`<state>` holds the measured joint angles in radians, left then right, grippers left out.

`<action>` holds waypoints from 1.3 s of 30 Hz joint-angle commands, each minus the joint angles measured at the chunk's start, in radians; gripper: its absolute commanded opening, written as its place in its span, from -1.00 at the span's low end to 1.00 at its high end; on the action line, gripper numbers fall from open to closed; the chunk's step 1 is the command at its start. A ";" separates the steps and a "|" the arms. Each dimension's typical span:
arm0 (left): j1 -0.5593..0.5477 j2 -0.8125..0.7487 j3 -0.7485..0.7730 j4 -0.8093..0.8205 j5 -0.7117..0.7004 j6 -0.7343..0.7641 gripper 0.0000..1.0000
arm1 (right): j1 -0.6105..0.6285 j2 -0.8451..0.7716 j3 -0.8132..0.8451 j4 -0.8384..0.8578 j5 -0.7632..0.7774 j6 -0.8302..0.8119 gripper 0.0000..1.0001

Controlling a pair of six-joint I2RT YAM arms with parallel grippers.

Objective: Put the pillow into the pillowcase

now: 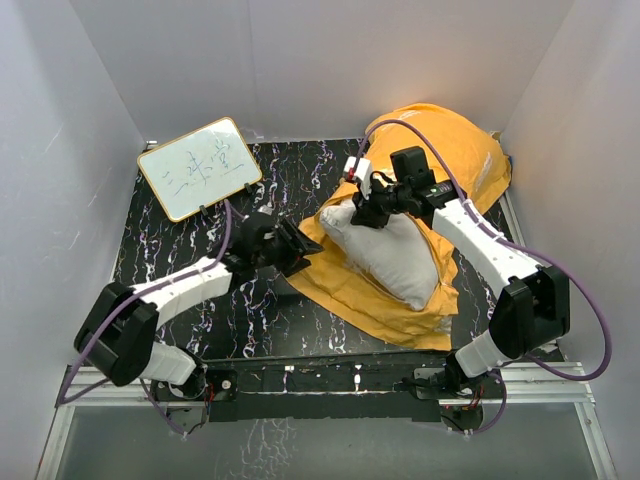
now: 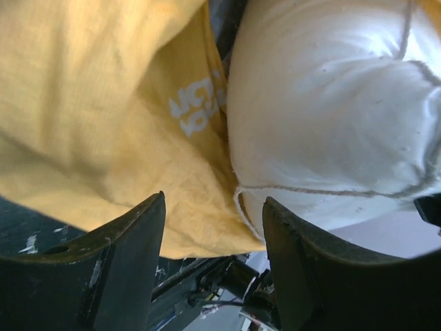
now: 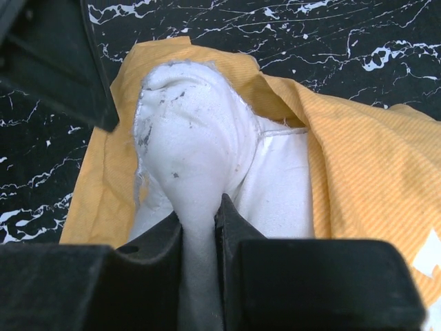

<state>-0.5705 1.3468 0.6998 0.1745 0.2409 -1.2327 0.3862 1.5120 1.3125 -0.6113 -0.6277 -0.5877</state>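
Pillowcase (image 1: 455,150) on marbled table (image 1: 300,180), white walls (image 1: 300,60)

The plump white pillow (image 1: 385,250) lies slanted on top of the orange-yellow pillowcase (image 1: 345,290), with its far corner pulled up into a narrow peak. The pillowcase is spread flat under it and puffed up behind it.

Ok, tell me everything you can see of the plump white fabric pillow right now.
The plump white fabric pillow is soft, rectangular, seamed along its edge, with grey smudges near one corner. It lies diagonally on the orange-yellow cloth pillowcase, mostly uncovered. The right gripper pinches its raised far-left corner; the open left gripper doesn't hold it.
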 commanded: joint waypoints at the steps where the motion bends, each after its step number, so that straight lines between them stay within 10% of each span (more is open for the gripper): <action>1: -0.121 0.084 0.135 -0.085 -0.210 -0.095 0.16 | -0.031 -0.012 0.013 0.101 0.004 0.085 -0.85; 16: -0.283 0.428 0.367 -0.315 -0.379 -0.494 0.33 | -0.041 -0.049 -0.046 0.137 -0.009 0.121 -0.85; 27: -0.286 0.355 0.361 -0.293 -0.526 -0.552 -0.32 | -0.140 -0.104 0.021 0.164 -0.049 0.173 -0.85; 32: -0.248 0.312 0.209 0.031 -0.509 -0.491 -0.04 | -0.161 -0.112 0.017 0.192 -0.160 0.231 -0.85; 39: -0.225 0.399 0.303 0.053 -0.456 -0.452 0.17 | -0.185 -0.088 0.027 0.220 -0.195 0.297 -0.85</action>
<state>-0.8009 1.7081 0.9264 0.1688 -0.2256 -1.7103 0.2264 1.4425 1.2736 -0.5083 -0.7803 -0.3614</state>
